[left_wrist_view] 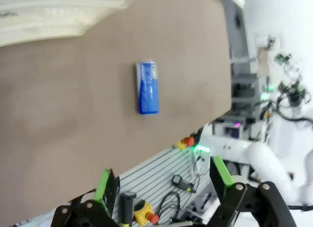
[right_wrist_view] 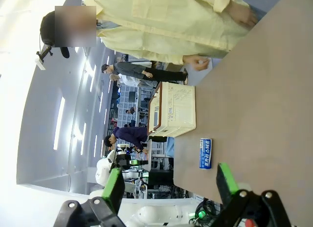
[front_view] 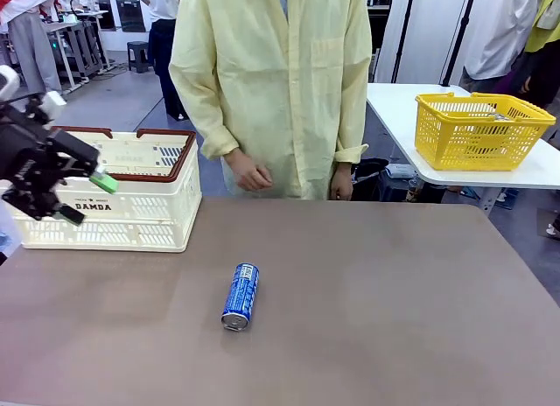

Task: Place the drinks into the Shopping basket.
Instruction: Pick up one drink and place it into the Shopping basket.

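Both jaws released, nothing held. Blue can (front_view: pixel 240 296) lies on its side on the counter (front_view: pixel 394 292), well ahead of the left jaws. Basket (front_view: pixel 140 215) near left jaws. Can not yet picked or placed.

The grey-brown table (front_view: pixel 394 292) carries a blue drink can (front_view: pixel 240 296) lying on its side near the middle and a cream Shopping basket (front_view: pixel 149 218) far left.

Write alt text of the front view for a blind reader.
A blue can lies on its side on the brown table. At the left, the open left end effector hovers by a cream basket; a person in yellow stands behind.
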